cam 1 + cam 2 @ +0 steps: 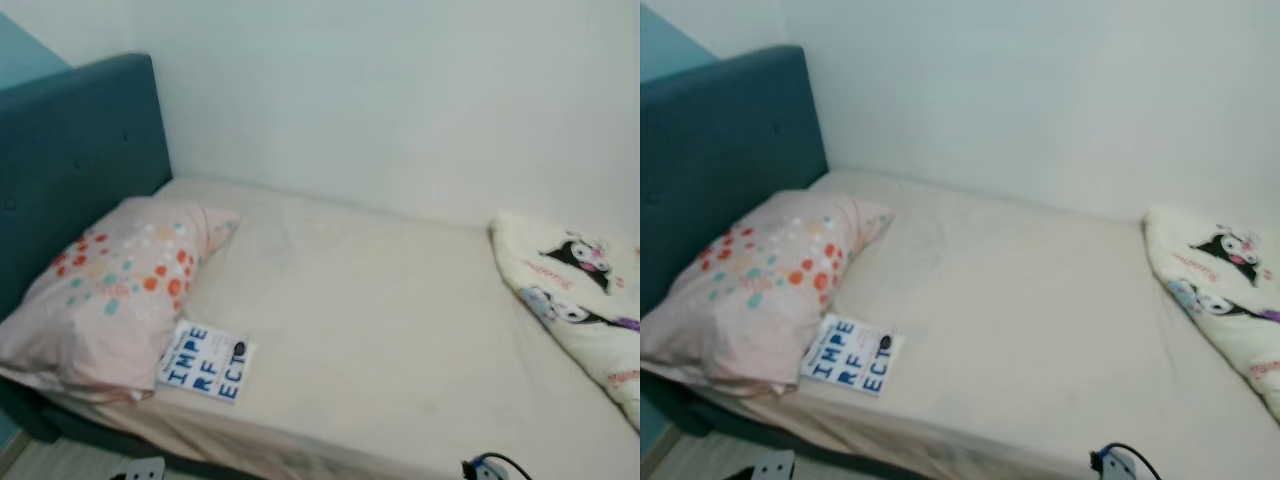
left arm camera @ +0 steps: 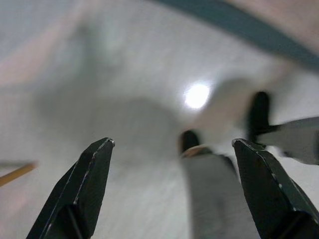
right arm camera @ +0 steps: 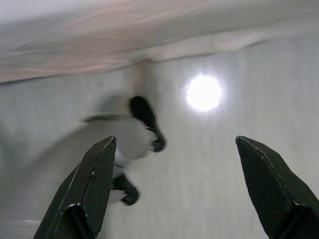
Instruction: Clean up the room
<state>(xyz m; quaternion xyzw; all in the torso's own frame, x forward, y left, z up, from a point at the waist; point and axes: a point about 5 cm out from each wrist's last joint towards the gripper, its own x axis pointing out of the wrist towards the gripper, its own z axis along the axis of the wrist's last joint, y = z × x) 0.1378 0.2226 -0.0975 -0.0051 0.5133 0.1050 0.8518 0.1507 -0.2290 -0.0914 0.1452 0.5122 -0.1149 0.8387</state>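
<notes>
- Both claws hang low with fingers spread wide and nothing between them: the left gripper (image 2: 172, 186) and the right gripper (image 3: 177, 186) each look down at pale, glossy floor with a bright light glare on it, with the edge of the bed close by.
- Main thing to tidy, I'd guess, is the thin white paperback book with blue block letters (image 1: 206, 361). It lies flat on the cream bed sheet (image 1: 390, 330) at the near edge, one corner touching the pale pink pillow with orange and teal dots (image 1: 112, 285).
- Handling-wise the book looks light and a bit floppy, with a smooth cover. Lying flat on a soft mattress, it'll probably sink rather than let a finger slip under, so I'd pinch it at the free edge closest to the mattress rim.
- Other candidate: the cream cartoon-print blanket bundled up (image 1: 580, 300) at the far right end of the bed, well apart from the book. Soft and bulky, so grab a fold.
- Teal padded headboard (image 1: 70, 170) sits behind the pillow, white wall along the far side.
- Something small and dark with a cord (image 1: 487, 467) pokes in at the bottom edge; can't tell what it is.
</notes>
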